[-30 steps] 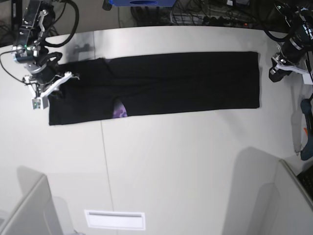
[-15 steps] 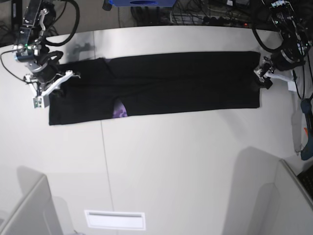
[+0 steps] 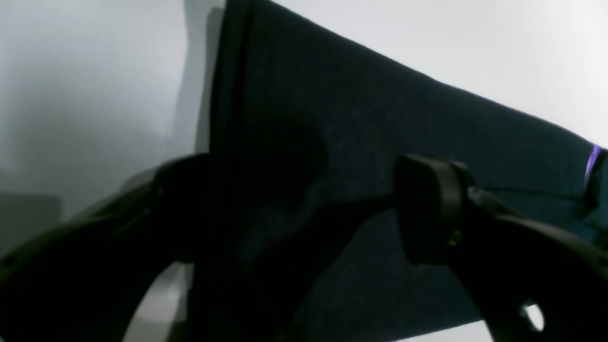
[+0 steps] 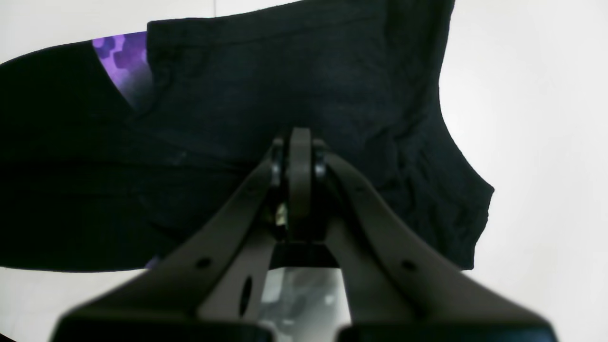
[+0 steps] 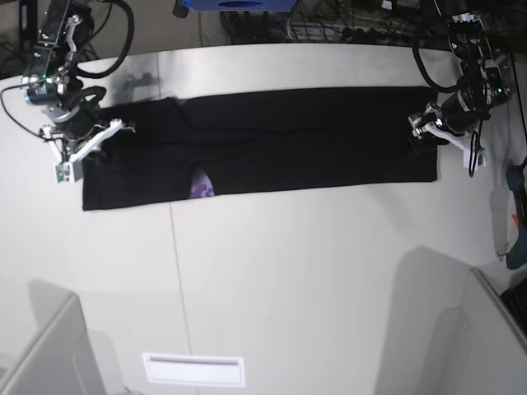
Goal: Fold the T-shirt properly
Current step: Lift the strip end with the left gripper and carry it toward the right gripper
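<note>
I see the large black cloth T-shirt (image 5: 272,140) folded into a long band lying left to right across the white table (image 5: 288,280). My left gripper (image 5: 418,130), jaws spread, straddles one short end; my right gripper (image 4: 294,142), pressed together, sits over the other. No readable writing.

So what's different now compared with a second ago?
The left arm swung in from the table edge, and the left gripper now sits over the end of the T-shirt with jaws spread, gripping nothing yet. The right gripper stayed shut at the other end, and the shirt lies as before.
</note>
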### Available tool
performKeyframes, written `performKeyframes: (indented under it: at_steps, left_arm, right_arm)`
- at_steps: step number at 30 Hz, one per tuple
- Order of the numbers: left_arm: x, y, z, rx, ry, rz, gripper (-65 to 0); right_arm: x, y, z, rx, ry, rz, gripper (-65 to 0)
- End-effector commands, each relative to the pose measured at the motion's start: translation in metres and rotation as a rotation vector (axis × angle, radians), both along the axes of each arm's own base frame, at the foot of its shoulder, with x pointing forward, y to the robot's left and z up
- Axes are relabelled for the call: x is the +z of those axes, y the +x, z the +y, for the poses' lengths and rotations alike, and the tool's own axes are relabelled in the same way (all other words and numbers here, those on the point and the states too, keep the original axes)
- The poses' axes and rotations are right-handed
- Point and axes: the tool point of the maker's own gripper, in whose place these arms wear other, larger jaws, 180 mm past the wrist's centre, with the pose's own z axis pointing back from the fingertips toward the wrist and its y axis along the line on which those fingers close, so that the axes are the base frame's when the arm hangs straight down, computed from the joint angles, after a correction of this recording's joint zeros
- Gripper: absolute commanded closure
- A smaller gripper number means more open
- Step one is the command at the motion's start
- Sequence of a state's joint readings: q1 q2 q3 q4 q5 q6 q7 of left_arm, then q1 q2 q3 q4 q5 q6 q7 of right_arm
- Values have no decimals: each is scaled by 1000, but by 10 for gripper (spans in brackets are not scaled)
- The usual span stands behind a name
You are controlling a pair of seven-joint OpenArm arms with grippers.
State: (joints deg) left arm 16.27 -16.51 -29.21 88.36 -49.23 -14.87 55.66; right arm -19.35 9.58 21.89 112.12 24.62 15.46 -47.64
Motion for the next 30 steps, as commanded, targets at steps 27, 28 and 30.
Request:
performKeyframes:
  at_steps: [27, 28, 30]
  left_arm:
    - [46, -14, -58, -202, 171, -47, 0]
    - [40, -15, -74, -227, 159, -37, 0]
    - [33, -17, -100, -266, 128, -20, 0]
  right_arm:
    - [13, 9, -5, -3, -13, -52, 0]
    - [14, 9, -5, -3, -13, -53, 0]
    - [14, 9, -5, -3, -13, -53, 0]
